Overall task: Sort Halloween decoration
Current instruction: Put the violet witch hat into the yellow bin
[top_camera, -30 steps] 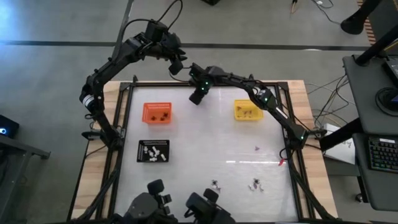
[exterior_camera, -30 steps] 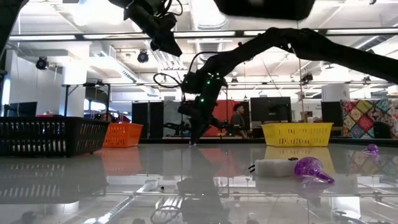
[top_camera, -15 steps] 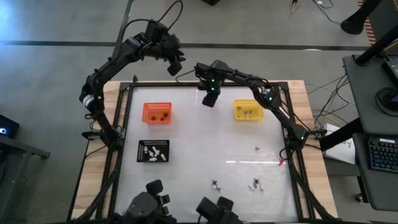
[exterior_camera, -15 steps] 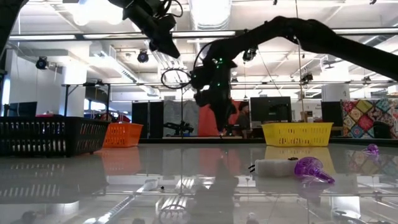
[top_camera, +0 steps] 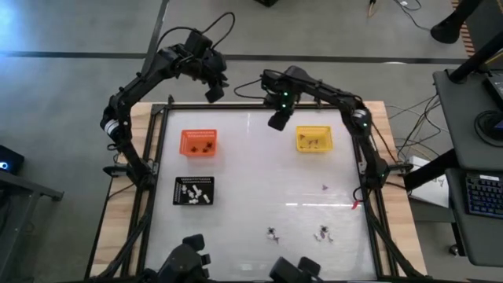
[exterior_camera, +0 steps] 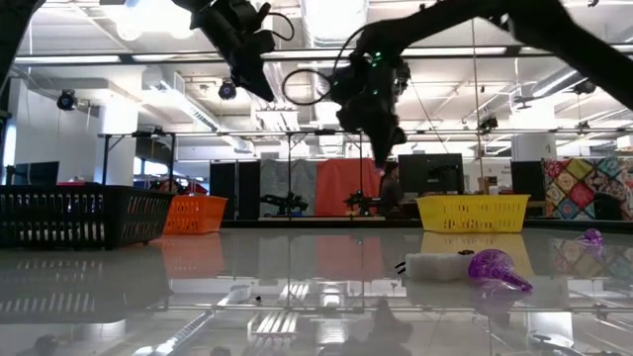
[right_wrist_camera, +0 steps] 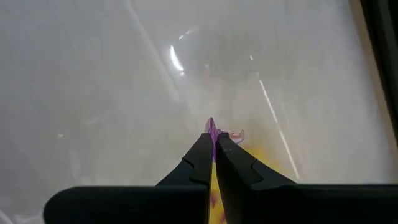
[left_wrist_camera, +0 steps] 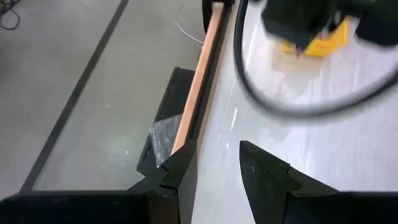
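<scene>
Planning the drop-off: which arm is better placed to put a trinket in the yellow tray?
Right. The right gripper is shut on a purple trinket beside the yellow tray; the left gripper hangs over the table's far edge.

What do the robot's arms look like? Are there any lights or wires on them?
Both arms are dark, nearly black, and made of jointed segments. The right arm has small green lights glowing on it near its wrist. The left arm has a black cable looping over its top. Each arm ends in two dark, pointed fingers: the left gripper and the right gripper.
</scene>
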